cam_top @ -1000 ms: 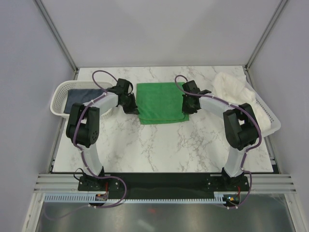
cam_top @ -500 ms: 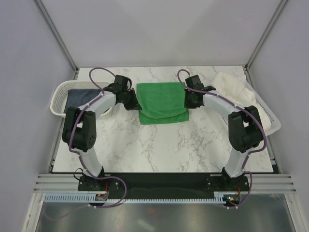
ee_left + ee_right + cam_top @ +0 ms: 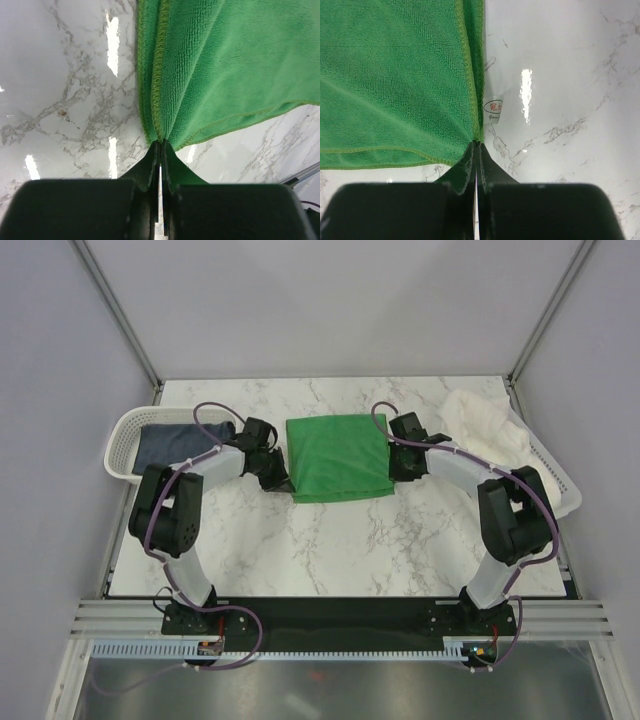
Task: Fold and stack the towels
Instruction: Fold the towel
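The bright green towel [image 3: 337,458] lies folded in half on the marble table, at the back middle. My left gripper [image 3: 279,477] is shut on its near left corner; the left wrist view shows the jaws pinching the doubled green edge [image 3: 159,100]. My right gripper [image 3: 396,473] is shut on its near right corner, where a small white label [image 3: 493,111] hangs from the hem [image 3: 479,75]. The dark navy towel [image 3: 172,442] lies in the left basket. The large white towel [image 3: 485,425] is heaped at the back right, partly over the right basket.
A white perforated basket [image 3: 125,435] stands at the left edge of the table and another [image 3: 558,485] at the right edge. Bare marble table [image 3: 340,540] stretches from the green towel to the arm bases.
Both grippers have carried the green towel's far edge toward the near side, laying it over the near edge. The towel now lies folded in half.
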Motion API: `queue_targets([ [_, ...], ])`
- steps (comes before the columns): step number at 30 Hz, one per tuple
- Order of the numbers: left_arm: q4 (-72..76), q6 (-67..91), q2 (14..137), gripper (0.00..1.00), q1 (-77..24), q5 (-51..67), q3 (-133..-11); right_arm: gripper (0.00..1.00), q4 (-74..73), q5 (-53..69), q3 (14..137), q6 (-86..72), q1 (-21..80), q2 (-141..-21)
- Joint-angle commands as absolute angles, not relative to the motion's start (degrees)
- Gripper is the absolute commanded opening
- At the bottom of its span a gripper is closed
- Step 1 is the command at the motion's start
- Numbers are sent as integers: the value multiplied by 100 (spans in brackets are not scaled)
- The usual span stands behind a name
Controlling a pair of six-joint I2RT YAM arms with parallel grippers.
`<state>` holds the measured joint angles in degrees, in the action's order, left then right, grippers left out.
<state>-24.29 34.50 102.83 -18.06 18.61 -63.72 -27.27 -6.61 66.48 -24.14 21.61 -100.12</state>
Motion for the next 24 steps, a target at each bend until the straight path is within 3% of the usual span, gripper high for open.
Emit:
queue_targets([
  [1, -2276, 3340, 10397, 2, -1811, 1547, -6363, 0, -2487, -905, 6592, -2329, 2145, -9958],
  [24, -2865, 3199, 9862, 2, -1802, 1371, -6908, 0, -2584, -773, 7084, -2215, 1837, -9492],
])
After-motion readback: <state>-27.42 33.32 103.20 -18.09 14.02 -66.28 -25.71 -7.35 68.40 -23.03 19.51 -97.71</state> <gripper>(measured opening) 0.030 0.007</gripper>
